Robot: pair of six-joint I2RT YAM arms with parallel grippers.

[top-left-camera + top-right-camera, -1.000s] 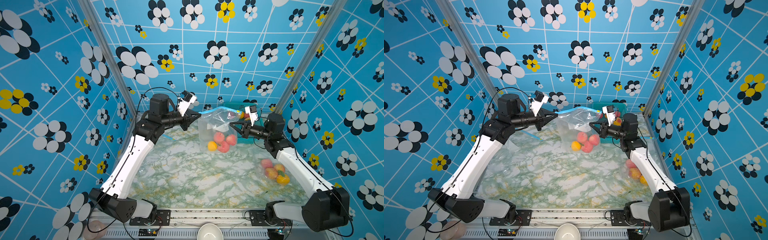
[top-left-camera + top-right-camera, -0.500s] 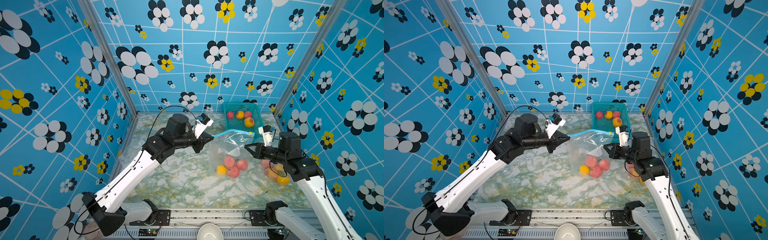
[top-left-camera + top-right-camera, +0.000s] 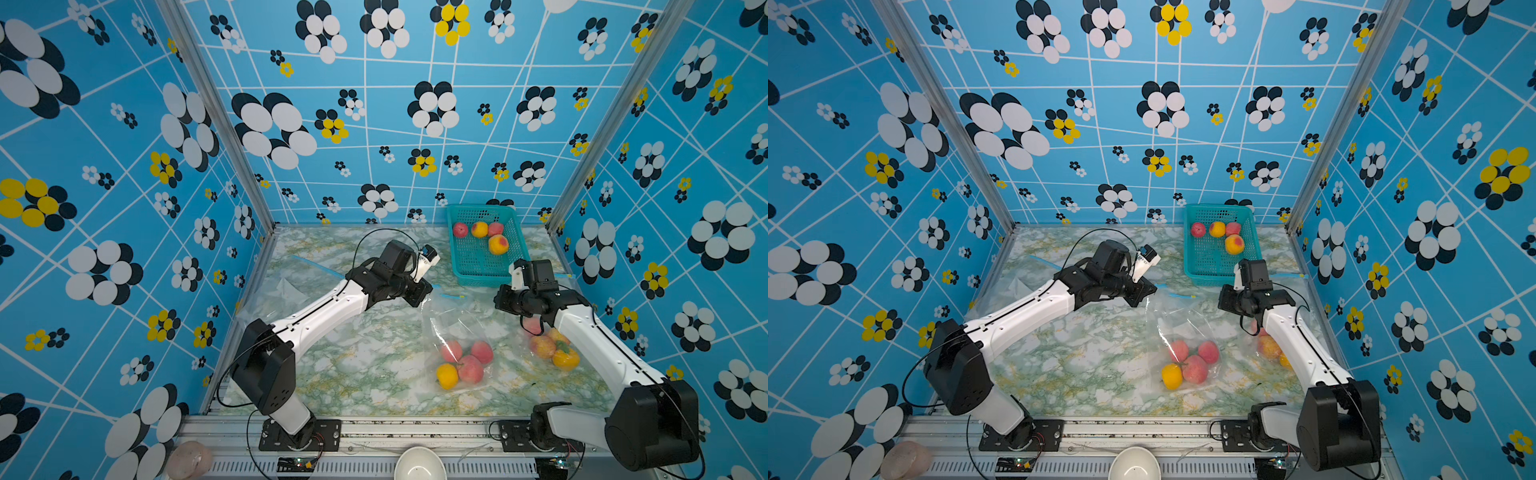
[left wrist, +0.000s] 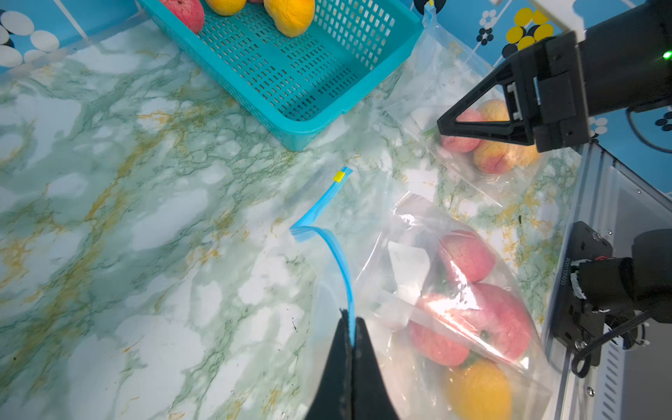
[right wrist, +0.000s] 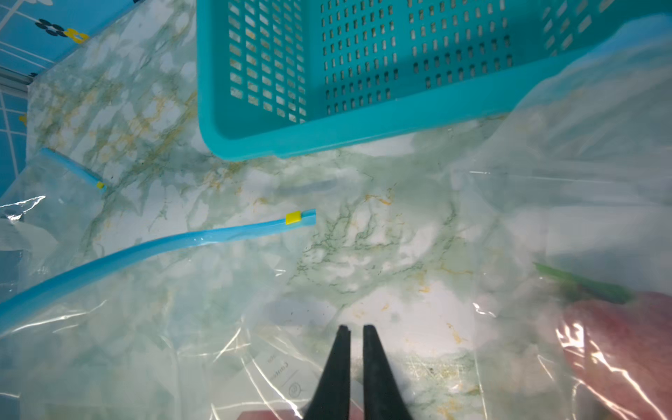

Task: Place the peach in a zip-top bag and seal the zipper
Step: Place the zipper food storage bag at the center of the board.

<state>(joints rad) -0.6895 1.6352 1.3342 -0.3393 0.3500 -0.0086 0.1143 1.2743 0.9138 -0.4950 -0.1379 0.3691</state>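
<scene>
**Free room and obstacles.** Open table [image 3: 365,374] lies at the front, left of centre, and at the far left behind the left arm [image 3: 324,309], which crosses the table slantwise. The basket [image 3: 473,266] blocks the far right corner. A filled bag [image 3: 457,332] covers the middle. A second bag [image 3: 540,347] lies under the right arm [image 3: 594,345] by the right wall. Flat bags [image 3: 286,291] line the left wall. Between basket and filled bag a narrow strip is bare, and the zipper [image 4: 327,203] reaches into it.
</scene>
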